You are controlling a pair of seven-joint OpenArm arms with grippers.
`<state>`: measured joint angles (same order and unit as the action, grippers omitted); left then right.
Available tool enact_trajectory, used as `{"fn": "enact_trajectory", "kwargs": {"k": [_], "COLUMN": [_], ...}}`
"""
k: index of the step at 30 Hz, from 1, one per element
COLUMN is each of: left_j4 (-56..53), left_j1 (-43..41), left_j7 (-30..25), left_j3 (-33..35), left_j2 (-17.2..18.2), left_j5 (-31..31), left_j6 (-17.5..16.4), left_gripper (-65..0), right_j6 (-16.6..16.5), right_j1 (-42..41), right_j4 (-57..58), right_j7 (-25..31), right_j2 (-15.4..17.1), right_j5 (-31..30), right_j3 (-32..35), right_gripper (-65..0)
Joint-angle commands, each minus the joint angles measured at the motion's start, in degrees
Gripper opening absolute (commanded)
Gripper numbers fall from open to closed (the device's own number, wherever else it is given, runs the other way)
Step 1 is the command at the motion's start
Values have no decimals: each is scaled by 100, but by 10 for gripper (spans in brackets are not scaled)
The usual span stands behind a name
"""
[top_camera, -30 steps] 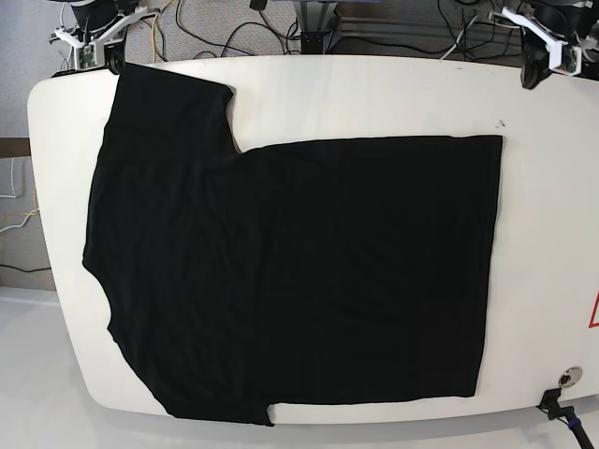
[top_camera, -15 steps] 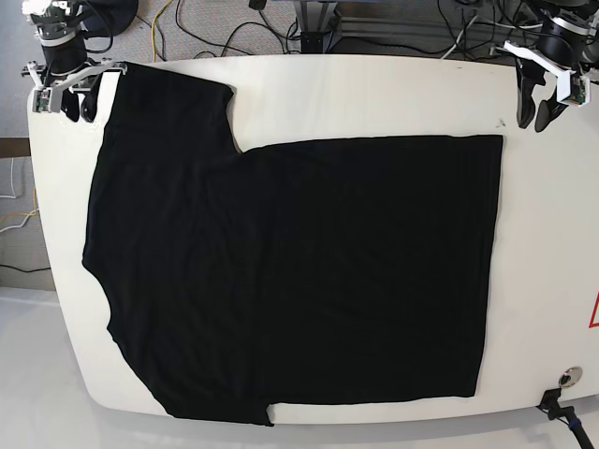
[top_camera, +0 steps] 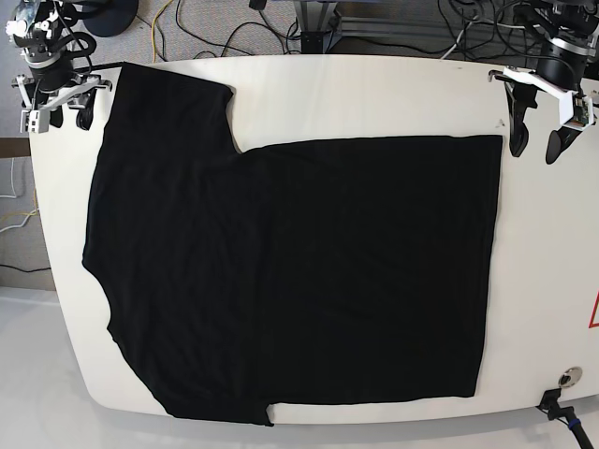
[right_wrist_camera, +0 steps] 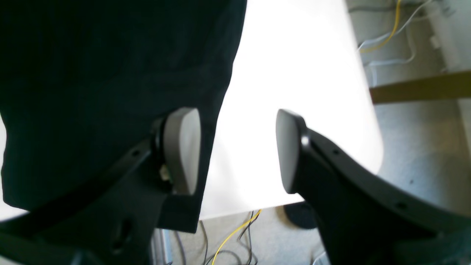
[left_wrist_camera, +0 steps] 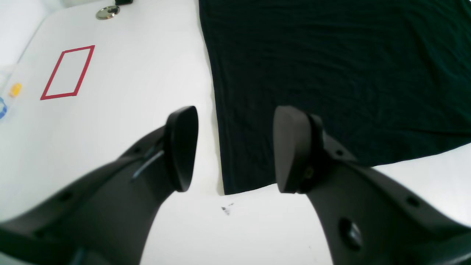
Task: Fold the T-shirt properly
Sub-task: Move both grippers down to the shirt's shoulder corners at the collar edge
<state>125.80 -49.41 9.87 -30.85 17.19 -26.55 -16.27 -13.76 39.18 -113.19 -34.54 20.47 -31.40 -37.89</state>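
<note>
A large black T-shirt (top_camera: 281, 271) lies spread flat on a white tabletop (top_camera: 374, 94), plain side up, covering most of it; one sleeve reaches toward the far corner on the base view's left and the straight hem runs down the view's right. Both arms sit at the far edge of the tabletop, each near a corner of the cloth. The left gripper (top_camera: 533, 136) hangs just beside the far hem corner, its jaws spread wide and empty; in its wrist view, that corner (left_wrist_camera: 230, 186) lies on the tabletop directly between the two fingers (left_wrist_camera: 290, 147). The right gripper (top_camera: 58, 105) hovers at the sleeve end near the far tabletop corner, jaws also wide apart and holding nothing; its wrist view shows one finger over the dark cloth (right_wrist_camera: 110, 73) and the other over bare tabletop. A red tape rectangle (left_wrist_camera: 68, 71) is marked on the tabletop well apart from the shirt. The folding appears not yet started: this looks like the approach to a first grasp. The next move likely calls for each gripper to lower onto its cloth edge, pinching only the fabric, without pushing it into wrinkles.
</note>
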Motion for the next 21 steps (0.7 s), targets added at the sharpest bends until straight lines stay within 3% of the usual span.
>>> {"fn": "enact_trajectory", "kwargs": {"k": [1,21], "left_j4": [58,-770], "left_j1": [96,1176], "left_j7": [-88,729], "left_j3": [-17,-25], "left_j2": [48,35], "left_j5": [-20,-255], "left_j6": [49,79], "left_gripper": [-340,-352], "right_j6": [-45,-42], "right_j1": [-88,-597], "right_j4": [49,19], "right_j7": [-19,-252], "right_j2": [82,12], "right_j5": [-43,-48], "right_j3": [-63,240], "right_gripper": [-320,-336]}}
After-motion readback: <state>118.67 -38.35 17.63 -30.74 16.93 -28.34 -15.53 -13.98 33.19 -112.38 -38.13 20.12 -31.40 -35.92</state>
